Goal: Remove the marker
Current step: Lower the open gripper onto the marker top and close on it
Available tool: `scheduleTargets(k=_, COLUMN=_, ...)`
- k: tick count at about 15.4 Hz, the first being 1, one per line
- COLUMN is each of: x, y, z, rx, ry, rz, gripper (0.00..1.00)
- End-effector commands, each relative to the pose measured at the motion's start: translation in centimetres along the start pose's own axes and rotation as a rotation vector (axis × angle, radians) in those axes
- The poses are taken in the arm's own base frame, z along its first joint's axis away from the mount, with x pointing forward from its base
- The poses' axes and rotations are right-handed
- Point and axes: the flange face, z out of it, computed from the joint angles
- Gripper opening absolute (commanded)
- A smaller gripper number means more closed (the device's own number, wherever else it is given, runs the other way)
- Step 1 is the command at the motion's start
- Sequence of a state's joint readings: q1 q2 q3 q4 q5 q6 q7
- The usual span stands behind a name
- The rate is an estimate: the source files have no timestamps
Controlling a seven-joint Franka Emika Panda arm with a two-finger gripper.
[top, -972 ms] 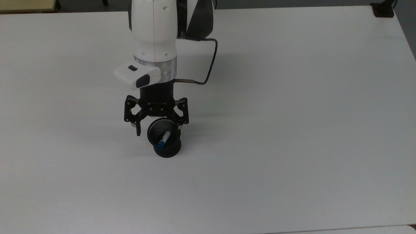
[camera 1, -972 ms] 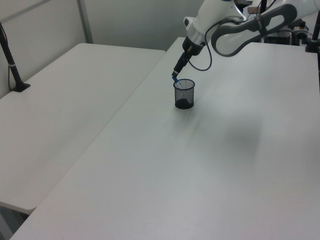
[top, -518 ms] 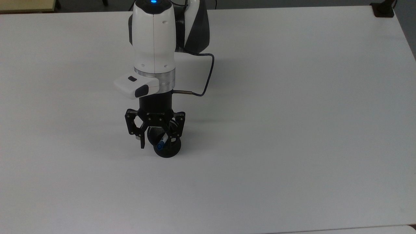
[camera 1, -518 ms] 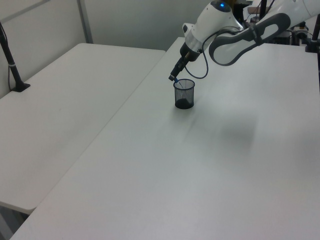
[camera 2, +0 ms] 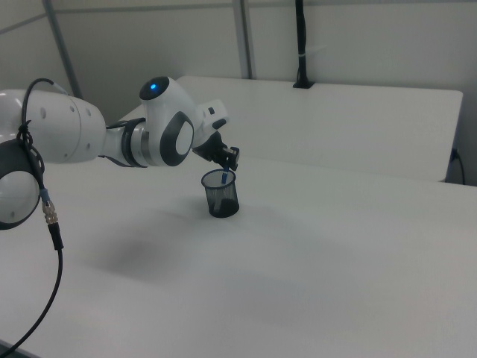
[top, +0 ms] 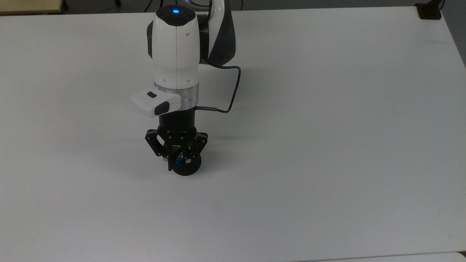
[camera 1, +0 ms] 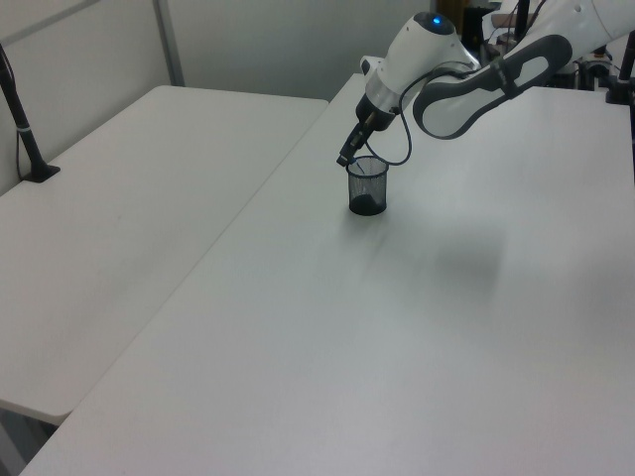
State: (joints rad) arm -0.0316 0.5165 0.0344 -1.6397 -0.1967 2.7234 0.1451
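Because the marker (top: 179,160) leans toward six o'clock in the cup (top: 187,168), the gripper (top: 177,160) tilts over it, jaws nearly closed around its top.

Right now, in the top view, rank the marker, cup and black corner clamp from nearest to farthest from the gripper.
1. Marker, right at the gripper tip.
2. Cup, just beneath, holding the marker.
3. Black clamp, far off at the top view's upper right table corner.
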Motion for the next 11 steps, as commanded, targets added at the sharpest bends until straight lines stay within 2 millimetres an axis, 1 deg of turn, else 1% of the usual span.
scheduleTargets(k=1, x=0.3, y=-0.3, z=-0.4, rx=-0.010, ry=0.021, rz=0.044, gripper=0.24)
scheduleTargets(k=3, x=0.7, y=-0.3, z=-1.1, rx=-0.009, ry=0.030, rz=0.046, gripper=0.23)
scheduleTargets(k=4, x=1.0, y=-0.2, z=-1.6, rx=-0.011, ry=0.037, rz=0.046, gripper=0.23)
scheduleTargets(k=6, x=1.7, y=0.0, z=-3.1, rx=-0.013, ry=0.057, rz=0.045, gripper=0.20)
scheduleTargets(k=7, x=2.0, y=0.1, z=-3.7, rx=-0.013, ry=0.065, rz=0.044, gripper=0.20)
scheduleTargets(k=8, x=2.1, y=0.2, z=-4.0, rx=-0.015, ry=0.066, rz=0.044, gripper=0.19)
scheduleTargets(k=9, x=1.9, y=0.1, z=-3.8, rx=-0.015, ry=0.061, rz=0.040, gripper=0.20)
scheduleTargets(k=10, x=1.4, y=0.0, z=-3.2, rx=-0.015, ry=0.047, rz=0.040, gripper=0.34)
scheduleTargets(k=11, x=1.1, y=0.0, z=-2.9, rx=-0.016, ry=0.038, rz=0.035, gripper=0.38)
